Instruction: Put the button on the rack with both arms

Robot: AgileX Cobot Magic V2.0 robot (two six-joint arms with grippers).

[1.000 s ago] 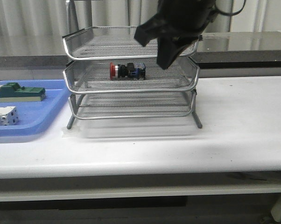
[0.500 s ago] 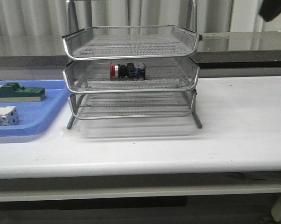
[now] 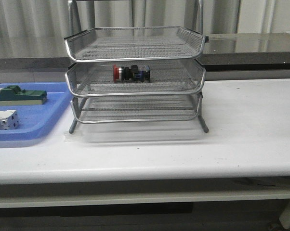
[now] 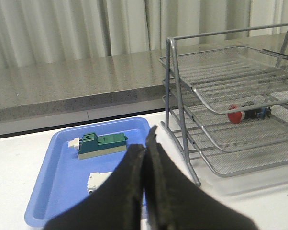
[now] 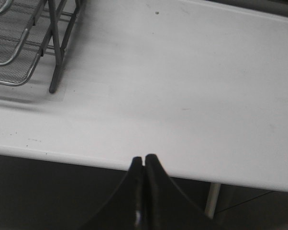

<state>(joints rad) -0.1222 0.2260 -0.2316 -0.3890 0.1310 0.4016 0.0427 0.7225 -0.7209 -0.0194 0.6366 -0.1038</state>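
The button [image 3: 130,73] lies on its side on the middle tier of the silver wire rack [image 3: 135,50], red cap to the left; the left wrist view also shows the button [image 4: 247,115] inside the rack [image 4: 220,91]. Neither gripper appears in the front view. My left gripper [image 4: 146,143] is shut and empty, hovering near the blue tray, well away from the rack. Over the table's front edge my right gripper [image 5: 144,160] is shut with nothing in it, and a corner of the rack [image 5: 19,43] shows to one side.
A flat blue tray [image 3: 44,120] sits left of the rack and holds a green block [image 3: 19,95] and a white block [image 3: 3,119]. White tabletop [image 3: 251,120] stretches right of the rack. A grey counter runs behind.
The right arm, which hung in front of the rack's upper tiers a second ago, has pulled away up and right out of the front view. The button stays on the middle tier.
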